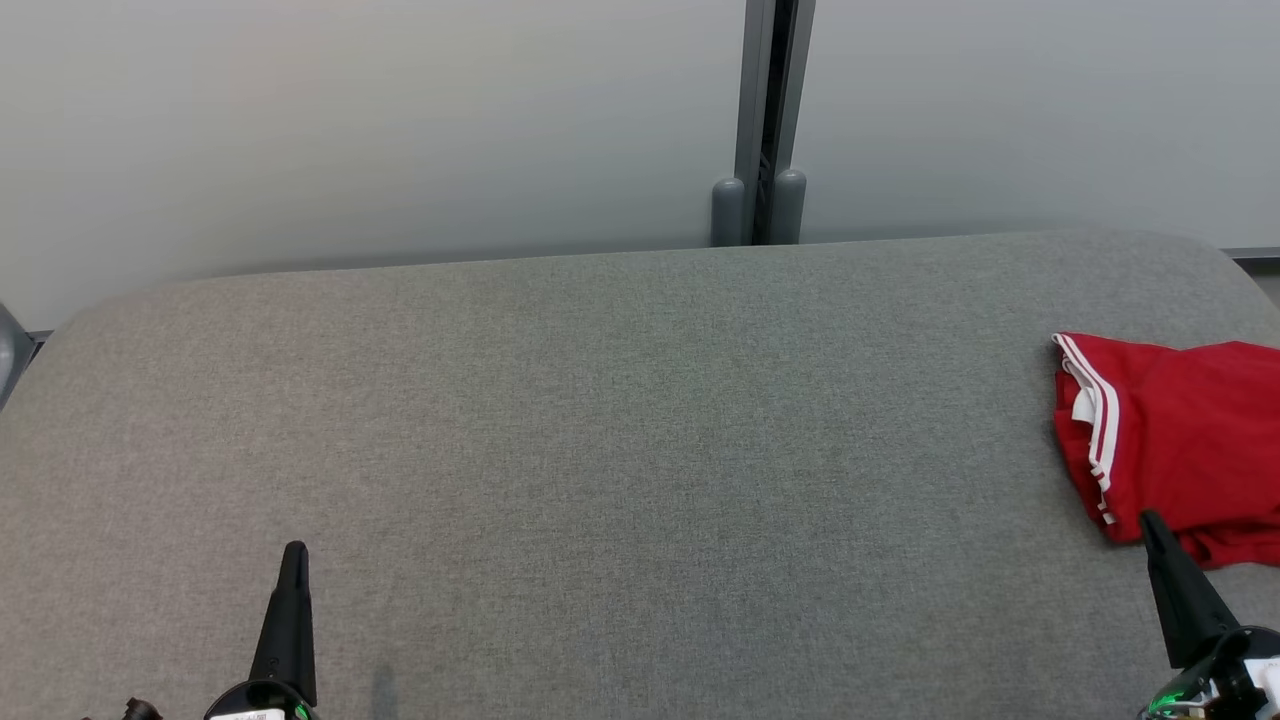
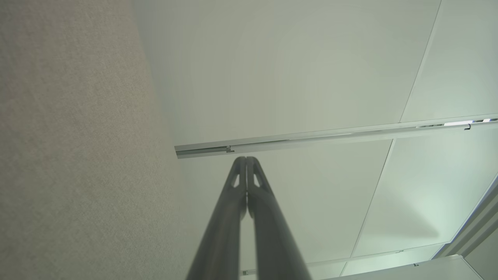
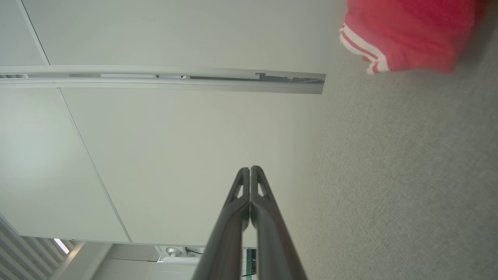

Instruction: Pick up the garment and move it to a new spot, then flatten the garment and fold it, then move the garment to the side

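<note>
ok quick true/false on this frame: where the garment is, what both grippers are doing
1. The red garment lies at the right edge of the grey table. True.
2. The right gripper is shut on the garment. False: it is shut but holds nothing. In the right wrist view the garment sits off to the side of the fingers.
3. The left gripper is shut and empty. True.
4. The garment is spread flat mid-table. False: it is bunched at the right edge, white-striped hem facing the middle.
</note>
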Tool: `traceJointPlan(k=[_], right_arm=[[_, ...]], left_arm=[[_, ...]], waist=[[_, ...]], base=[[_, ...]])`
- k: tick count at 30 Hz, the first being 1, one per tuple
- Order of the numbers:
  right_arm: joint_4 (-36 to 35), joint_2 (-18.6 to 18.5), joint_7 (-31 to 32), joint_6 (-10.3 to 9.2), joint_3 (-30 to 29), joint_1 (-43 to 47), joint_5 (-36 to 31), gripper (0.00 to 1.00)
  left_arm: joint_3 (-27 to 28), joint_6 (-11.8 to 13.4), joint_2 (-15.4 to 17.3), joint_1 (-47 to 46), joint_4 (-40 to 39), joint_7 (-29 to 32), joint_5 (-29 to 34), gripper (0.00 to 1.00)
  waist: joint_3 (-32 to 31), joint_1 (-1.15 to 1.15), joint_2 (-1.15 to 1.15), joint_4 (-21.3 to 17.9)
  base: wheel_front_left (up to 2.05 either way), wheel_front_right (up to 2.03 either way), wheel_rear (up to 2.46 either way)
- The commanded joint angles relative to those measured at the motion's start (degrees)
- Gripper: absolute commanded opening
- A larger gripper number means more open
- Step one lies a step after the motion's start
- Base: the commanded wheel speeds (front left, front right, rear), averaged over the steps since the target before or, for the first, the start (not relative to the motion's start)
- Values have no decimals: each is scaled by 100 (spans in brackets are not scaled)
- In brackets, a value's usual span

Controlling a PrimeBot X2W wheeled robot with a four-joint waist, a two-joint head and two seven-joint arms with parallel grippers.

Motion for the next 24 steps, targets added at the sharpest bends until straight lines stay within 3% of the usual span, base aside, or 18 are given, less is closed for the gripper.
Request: traceJointPlan(k=[1,24], right_arm=[[21,-10,10,2,-35,-27,-33,0],[23,16,47,2,-57,-37,-48,0]], left_arm=[[24,-25,9,22,-24,7,5,0],[30,-25,3,22,-24,9,13,0]], waist=[[0,0,0,0],[0,0,0,0]], base=[[0,0,0],[0,0,0]])
